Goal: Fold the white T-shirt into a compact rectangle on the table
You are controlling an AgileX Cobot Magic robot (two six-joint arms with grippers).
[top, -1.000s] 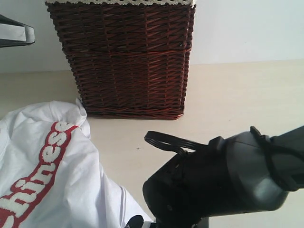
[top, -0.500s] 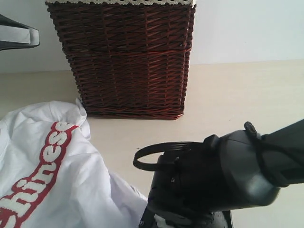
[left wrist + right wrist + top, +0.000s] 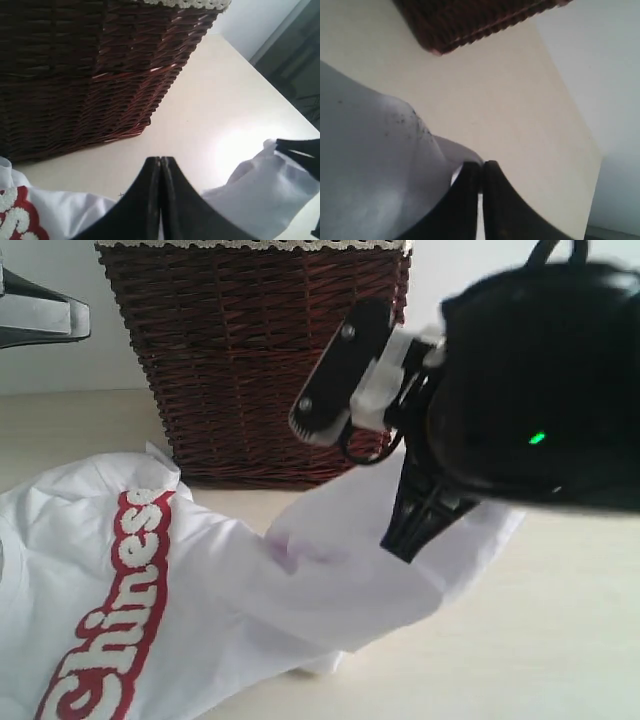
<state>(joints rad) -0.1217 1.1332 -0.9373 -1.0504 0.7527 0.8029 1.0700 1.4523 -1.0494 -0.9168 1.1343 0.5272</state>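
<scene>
Half a second ago the right gripper [image 3: 398, 545] sat low at the near edge of the table [image 3: 570, 640], with the white T-shirt [image 3: 210, 590] bunched to the left. Now we see that arm risen in front of the wicker basket [image 3: 250, 360], its jaws pressed together on a pinch of the shirt's edge. The cloth has come with it: a raised, tent-like flap is drawn rightward across the table, and the red-edged lettering [image 3: 125, 610] lies more open than before. The left gripper [image 3: 161, 162] hangs near the basket, well above the shirt, with its jaws closed flat on each other; we see no fabric between them. We judge the grasp to have taken, and the shirt is being spread or carried over rather than folded yet. It is far from a compact rectangle, most of it rumpled on the left half of the table.
</scene>
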